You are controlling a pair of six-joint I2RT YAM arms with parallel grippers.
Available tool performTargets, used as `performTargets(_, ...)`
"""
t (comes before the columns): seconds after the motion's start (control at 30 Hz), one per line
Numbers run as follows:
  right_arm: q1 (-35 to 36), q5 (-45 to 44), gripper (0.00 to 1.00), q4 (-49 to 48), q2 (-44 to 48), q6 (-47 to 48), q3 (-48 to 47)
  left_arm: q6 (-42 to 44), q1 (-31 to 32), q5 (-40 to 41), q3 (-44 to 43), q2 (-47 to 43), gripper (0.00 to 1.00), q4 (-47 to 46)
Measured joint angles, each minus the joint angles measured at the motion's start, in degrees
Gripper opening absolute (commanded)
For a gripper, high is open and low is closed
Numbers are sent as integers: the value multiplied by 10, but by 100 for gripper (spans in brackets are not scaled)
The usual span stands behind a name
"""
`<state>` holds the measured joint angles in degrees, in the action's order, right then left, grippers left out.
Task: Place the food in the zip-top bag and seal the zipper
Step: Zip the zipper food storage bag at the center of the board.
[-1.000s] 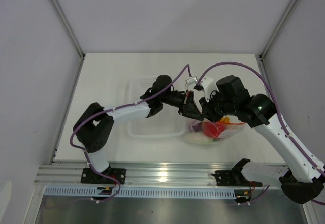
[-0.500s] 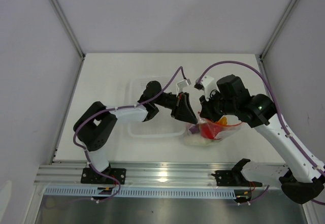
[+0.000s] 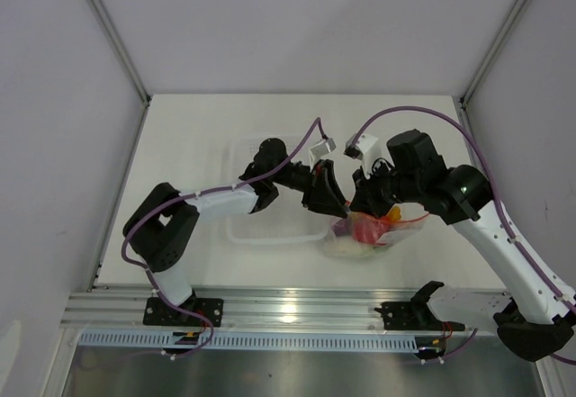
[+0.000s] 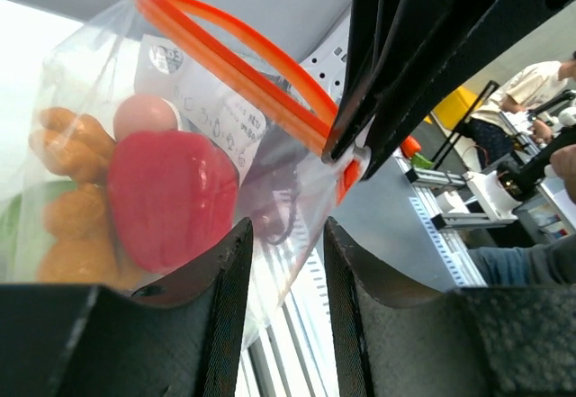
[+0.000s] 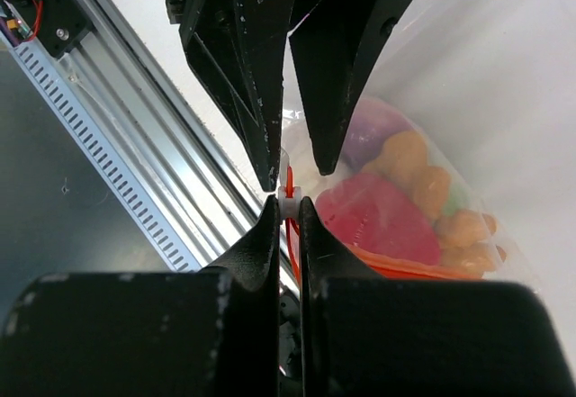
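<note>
The right gripper (image 5: 288, 203) is pinched tight on the white slider (image 4: 359, 155) at one end of the zipper (image 4: 225, 66), with both fingers pressed against that small tab. From the slider, the two orange-red tracks run away and bow apart, so the mouth of the zip-top bag (image 4: 81, 73) gapes along most of its length.

The left gripper (image 4: 286, 231) sits just below that same end. Its fingers are parted only a little, and clear bag film hangs in the narrow gap. I cannot tell whether either pad touches the plastic.

The food shows through the film inside the pouch:
- The red bell pepper (image 4: 171, 203) is in the middle.
- The orange-yellow lumpy piece (image 4: 76, 217) is pressed against it.
- The pink round piece (image 4: 144, 116) is above the pepper, nearer the mouth.
- The purple onion (image 5: 373, 131) is at the end where the left fingers are.
- A green piece (image 5: 454, 201) is only partly visible, too little to name.

From above, the bag lies on the white table (image 3: 180, 145), just beside the near right corner of the clear tray (image 3: 252, 228), with its zipper edge held up. Both grippers meet over the bag on the tray's right side. The left arm reaches across the tray to get there. The onion end of the bag faces the tray, and the orange-yellow piece lies farthest from it.
</note>
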<state>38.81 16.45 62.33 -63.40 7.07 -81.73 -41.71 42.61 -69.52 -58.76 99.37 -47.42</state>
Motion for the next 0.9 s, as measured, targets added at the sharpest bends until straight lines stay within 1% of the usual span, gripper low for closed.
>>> performTargets(0.07,-2,6,0,0,-3,0,-2,12,0,1,-4,-2,39,8)
performTargets(0.23,-3,10,0,1,-14,1,-2,12,0,1,-6,-2,34,8)
performTargets(0.33,-3,10,0,1,-17,1,-2,10,3,1,-13,-2,24,9)
performTargets(0.37,-3,8,0,1,-17,2,-2,9,3,1,-17,-2,16,9)
performTargets(0.43,-3,4,0,1,-17,3,-2,6,5,1,-20,-2,8,6)
performTargets(0.47,-3,2,0,2,-18,3,-2,5,5,1,-20,-2,1,6)
performTargets(0.67,-3,-24,0,3,-23,5,0,1,5,18,-13,-5,0,3)
performTargets(0.77,-3,-38,0,3,-23,5,7,-7,1,46,14,-20,1,-10)
performTargets(0.9,-3,-56,0,3,-23,6,21,-38,-13,75,60,-47,0,-56)
